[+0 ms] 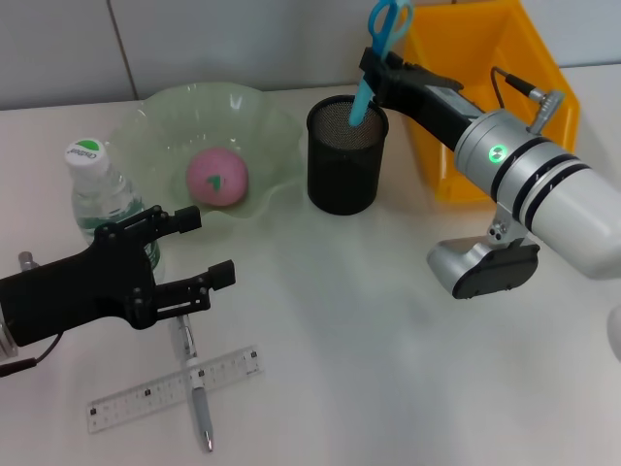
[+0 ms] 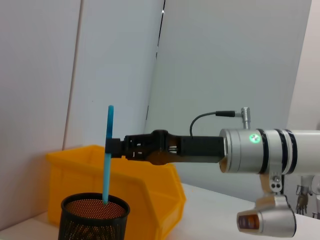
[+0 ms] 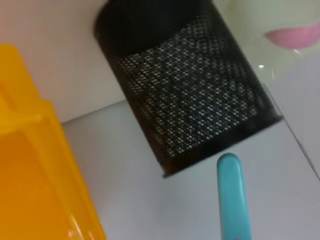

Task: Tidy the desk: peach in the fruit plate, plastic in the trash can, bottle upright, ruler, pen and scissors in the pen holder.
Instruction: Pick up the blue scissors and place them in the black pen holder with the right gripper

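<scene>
Head view: ruler (image 1: pixel 175 388) and pen (image 1: pixel 197 403) lie crossed on the bench nearest the camera; above them the left gripper (image 1: pixel 199 250) hovers level, jaws wide apart and empty, beside the upright bottle (image 1: pixel 99 194). The right gripper (image 1: pixel 374 73) reaches in from the right, jaws clamping the scissors (image 1: pixel 380 53), blades down just above the pen holder (image 1: pixel 346 155).

Left wrist view: scissors (image 2: pixel 107 152) stand upright, tips just above the pen holder (image 2: pixel 95 216).

Right wrist view: a blue blade tip shows before the pen holder (image 3: pixel 187 100).

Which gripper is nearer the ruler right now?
Left. The left gripper hovers just above the ruler; the right gripper is far across the table, holding the scissors over the pen holder.
</scene>
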Controlling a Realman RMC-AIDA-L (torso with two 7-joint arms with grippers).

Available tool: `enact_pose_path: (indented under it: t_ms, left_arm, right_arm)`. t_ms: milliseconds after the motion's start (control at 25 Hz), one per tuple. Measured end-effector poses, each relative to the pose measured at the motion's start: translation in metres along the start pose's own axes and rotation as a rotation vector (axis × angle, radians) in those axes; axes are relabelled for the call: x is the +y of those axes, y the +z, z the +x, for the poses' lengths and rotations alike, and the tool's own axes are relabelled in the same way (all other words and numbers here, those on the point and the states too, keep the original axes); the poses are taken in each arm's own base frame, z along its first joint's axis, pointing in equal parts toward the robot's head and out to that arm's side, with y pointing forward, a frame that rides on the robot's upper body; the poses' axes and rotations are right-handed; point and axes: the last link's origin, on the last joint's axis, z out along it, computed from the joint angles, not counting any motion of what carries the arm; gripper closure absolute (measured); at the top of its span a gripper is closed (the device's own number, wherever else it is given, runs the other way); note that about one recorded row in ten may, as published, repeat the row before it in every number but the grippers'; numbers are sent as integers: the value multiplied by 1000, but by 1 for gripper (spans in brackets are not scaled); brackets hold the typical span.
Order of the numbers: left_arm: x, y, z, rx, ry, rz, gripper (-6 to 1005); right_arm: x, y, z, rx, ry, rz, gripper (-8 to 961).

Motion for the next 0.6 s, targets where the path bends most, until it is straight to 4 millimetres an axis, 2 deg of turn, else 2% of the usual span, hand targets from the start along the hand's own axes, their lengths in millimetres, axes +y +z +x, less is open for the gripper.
enact_pose_path:
  t_ms: [480, 600]
  left_arm:
    - [-2, 0, 2, 9, 15, 8, 195]
    - [-2, 0, 2, 9, 15, 8, 196]
  right_arm:
    - [-3, 9, 1, 3, 16, 6, 701]
    - [-5, 10, 0, 10, 27, 11, 669]
